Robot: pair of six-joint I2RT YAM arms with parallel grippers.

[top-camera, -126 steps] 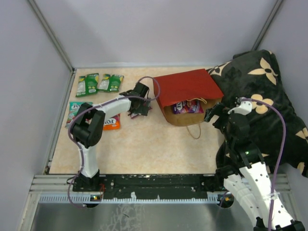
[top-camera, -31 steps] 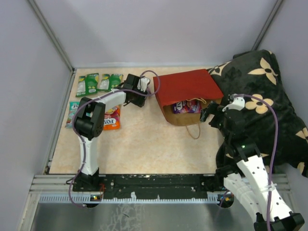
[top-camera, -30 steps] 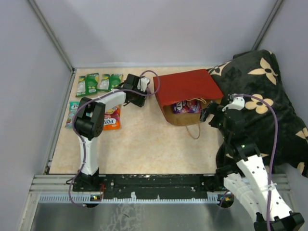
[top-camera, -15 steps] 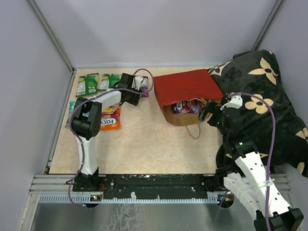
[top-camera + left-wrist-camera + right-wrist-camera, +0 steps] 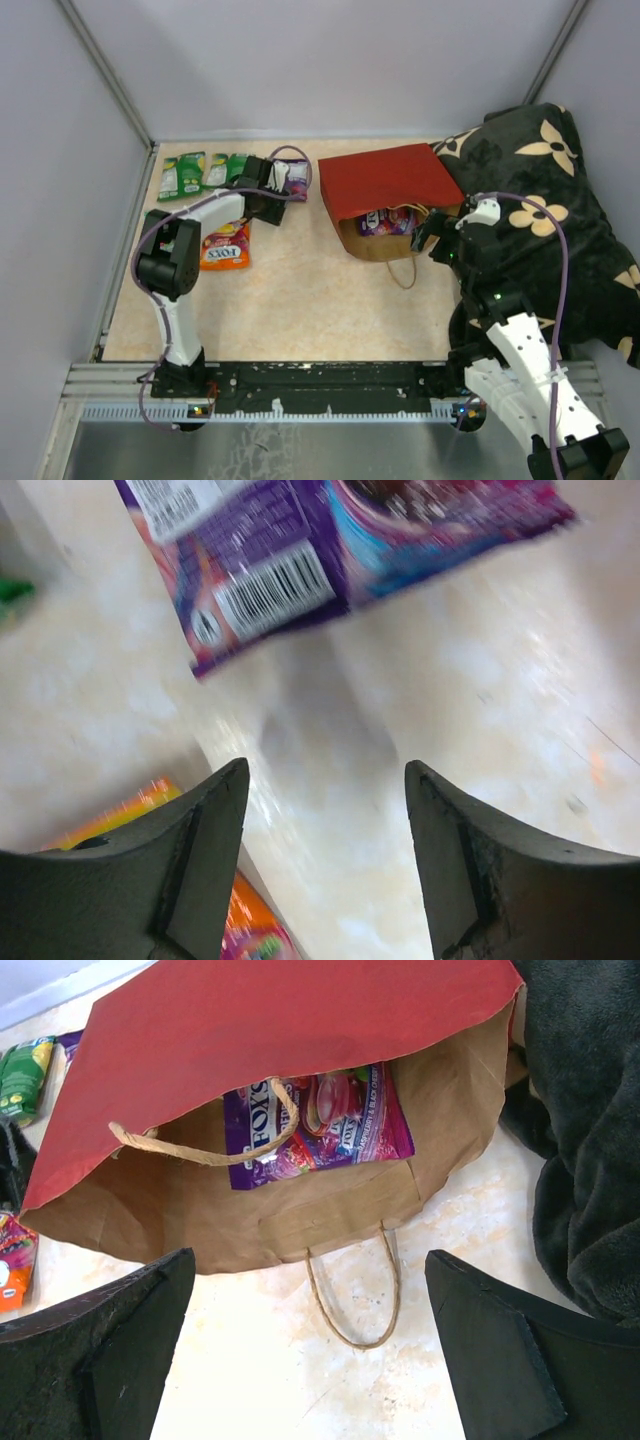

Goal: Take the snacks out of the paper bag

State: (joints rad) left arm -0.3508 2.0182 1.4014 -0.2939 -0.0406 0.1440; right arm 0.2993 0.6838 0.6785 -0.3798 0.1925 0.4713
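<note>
Straight ahead of widely spread right fingers [image 5: 428,235]: paper bag [image 5: 250,1040] on its side on the counter [image 5: 300,300], mouth open, purple packet [image 5: 330,1120] inside. Just beyond spread, empty left fingers [image 5: 276,192]: loose purple packet [image 5: 330,550]. Partly behind one of them: orange packet [image 5: 258,932].
</note>
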